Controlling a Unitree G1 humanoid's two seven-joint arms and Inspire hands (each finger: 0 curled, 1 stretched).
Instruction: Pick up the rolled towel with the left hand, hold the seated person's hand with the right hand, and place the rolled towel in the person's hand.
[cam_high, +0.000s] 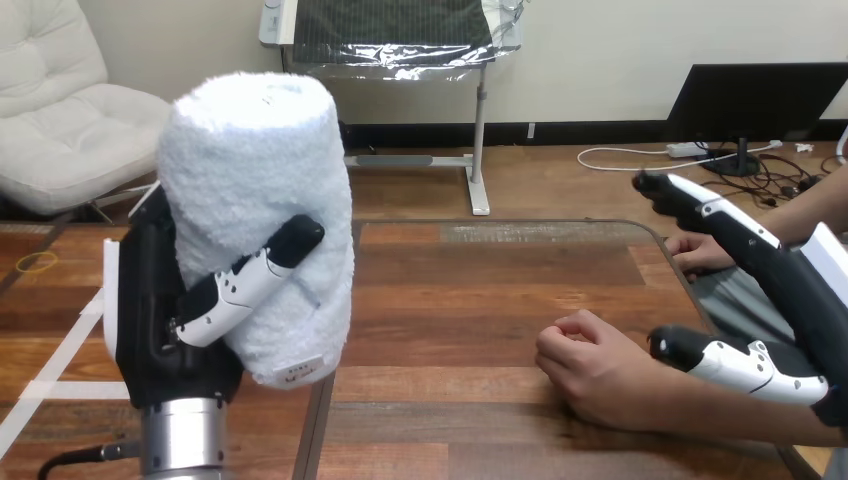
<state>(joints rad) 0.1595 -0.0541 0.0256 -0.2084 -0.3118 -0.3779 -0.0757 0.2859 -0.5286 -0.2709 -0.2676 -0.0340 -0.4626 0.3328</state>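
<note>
One rolled white towel (255, 170) stands upright in the left hand (150, 310), thumb curled across its front, above the wooden table (480, 290). The right hand (795, 285) is spread wide with straight fingers. Its thumb lies just beside the wrist of the person's fist (600, 370), which rests on the wood, and the person's other hand (700, 250) lies partly hidden behind its fingers.

Left robot hand (150, 320) curled, right (800, 300) spread

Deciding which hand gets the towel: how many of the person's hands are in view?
2. The nearer hand, loosely closed, rests on the table beside the robot's right hand; the farther hand lies at the table's right edge, partly hidden behind that hand's fingers.
</note>
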